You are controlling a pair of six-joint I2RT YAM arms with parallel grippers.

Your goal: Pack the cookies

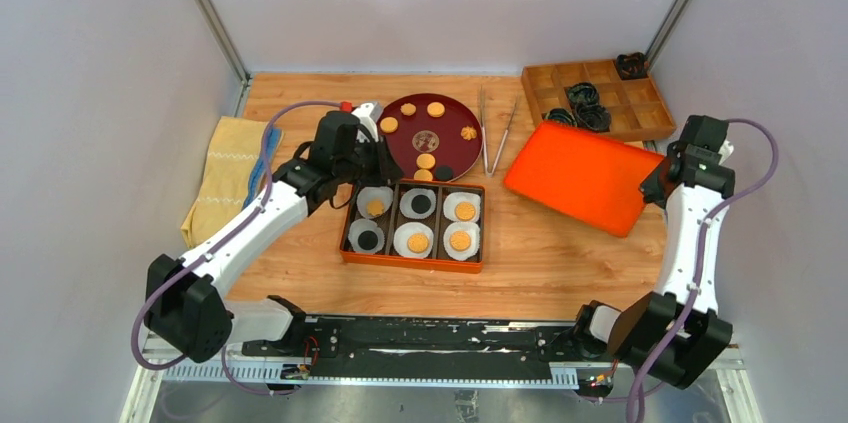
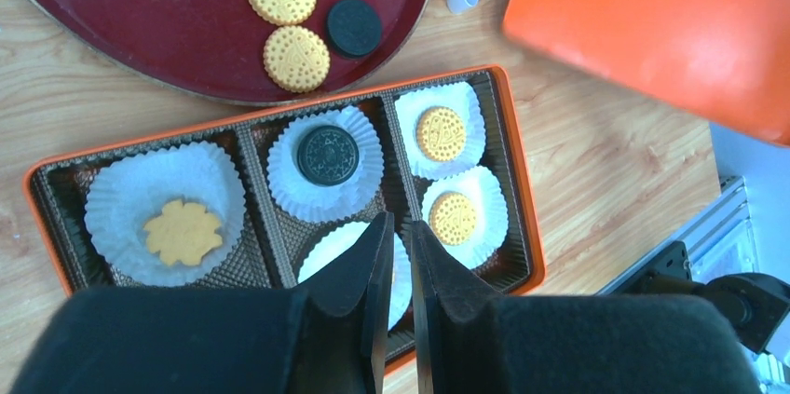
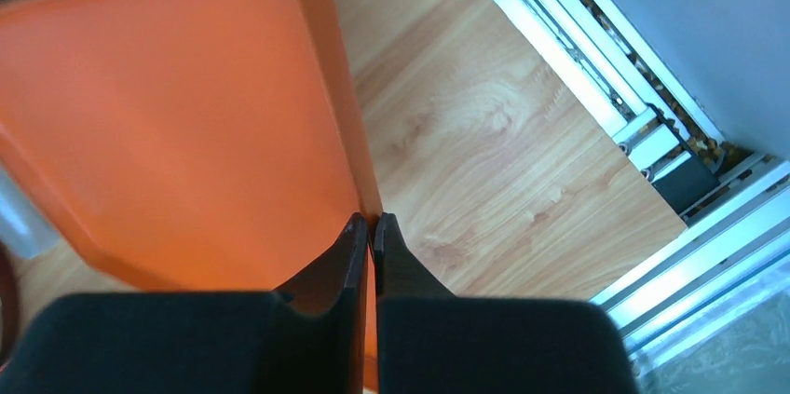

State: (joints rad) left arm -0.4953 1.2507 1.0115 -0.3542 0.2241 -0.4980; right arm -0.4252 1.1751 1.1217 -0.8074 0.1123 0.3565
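Observation:
The orange three-compartment box (image 1: 410, 261) holds white paper cups, each with one cookie. In the left wrist view these include a knobbly one (image 2: 183, 231), a black one (image 2: 328, 155) and two tan ones (image 2: 440, 132). More cookies (image 1: 436, 109) lie on the dark red plate (image 1: 452, 126) behind the box, three of them (image 2: 296, 58) near its front rim. My left gripper (image 1: 383, 165) hovers over the box's middle part, nearly shut with a thin gap and empty. My right gripper (image 1: 650, 188) is shut on the right rim of the orange lid (image 3: 168, 115).
The lid (image 1: 580, 175) is held tilted in the air right of the box. Metal tongs (image 1: 486, 133) lie between plate and lid. A wooden divided tray (image 1: 640, 113) with black items sits at the back right. A yellow cloth (image 1: 225, 173) lies at the left. Grey walls enclose the table.

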